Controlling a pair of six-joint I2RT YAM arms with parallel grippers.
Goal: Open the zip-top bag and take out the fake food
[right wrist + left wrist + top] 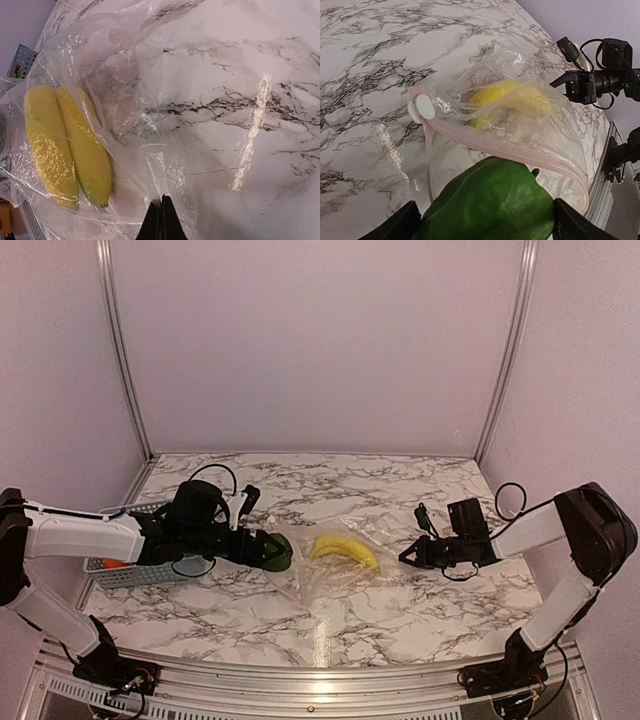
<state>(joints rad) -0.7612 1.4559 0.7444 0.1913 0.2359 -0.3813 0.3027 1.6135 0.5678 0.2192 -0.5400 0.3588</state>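
Observation:
The clear zip-top bag (pixel 335 565) lies mid-table with its pink zip mouth (pixel 510 155) open toward my left arm. A yellow banana (pixel 345 551) lies inside it, seen through the plastic (pixel 65 145). My left gripper (pixel 262 550) holds a dark-green pepper (pixel 490 200) between its wide-set fingers, just outside the bag's mouth. My right gripper (pixel 408 557) is shut on the bag's far edge, pinching a fold of the film (pixel 161 220). The white zip slider (pixel 422 107) sits at the mouth's end.
A light blue slatted basket (pixel 130 570) stands at the left edge behind my left arm, with something orange (pixel 113 563) inside. Purple walls and metal posts enclose the marble table (pixel 400 490).

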